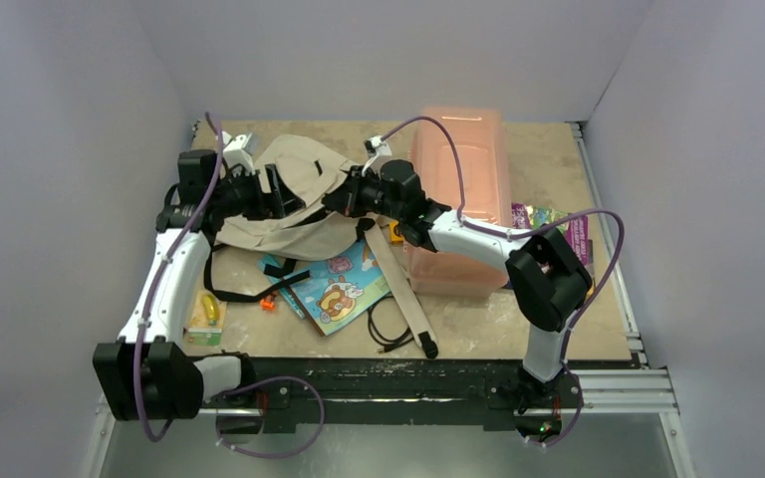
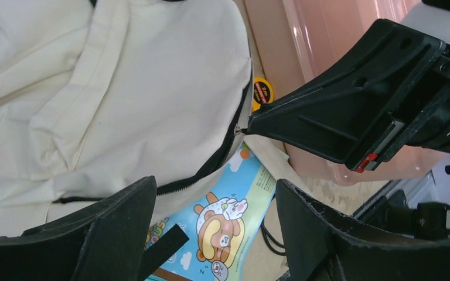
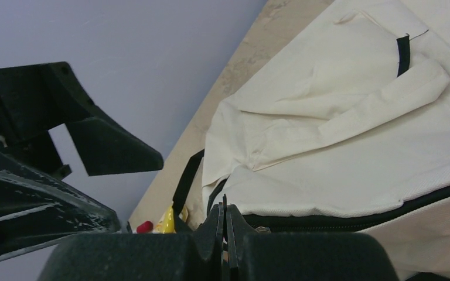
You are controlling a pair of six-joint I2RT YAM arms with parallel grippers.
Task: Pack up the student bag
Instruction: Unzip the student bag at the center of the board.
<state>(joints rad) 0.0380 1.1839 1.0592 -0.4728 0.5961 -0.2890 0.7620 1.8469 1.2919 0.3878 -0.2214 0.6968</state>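
The student bag (image 1: pixel 309 164) is a cream fabric backpack lying crumpled at the back left of the table, with a black zipper (image 2: pixel 211 167) along its edge. My right gripper (image 1: pixel 334 202) is at the bag's right side, shut on a thin black zipper pull; in the left wrist view its tip (image 2: pixel 247 126) meets the end of the zipper. In the right wrist view its jaws (image 3: pixel 224 205) are pressed together with a thin dark tab between them. My left gripper (image 1: pixel 284 194) hovers over the bag, open, with nothing between its fingers (image 2: pixel 123 222).
A translucent pink box (image 1: pixel 458 189) stands right of the bag. A cartoon picture book (image 1: pixel 344 289) lies partly under the bag, near a beige strap (image 1: pixel 403 289) and a black cord (image 1: pixel 388 334). A yellow tape measure (image 2: pixel 262 92), a banana packet (image 1: pixel 206 317) and a colourful packet (image 1: pixel 558 227) lie around.
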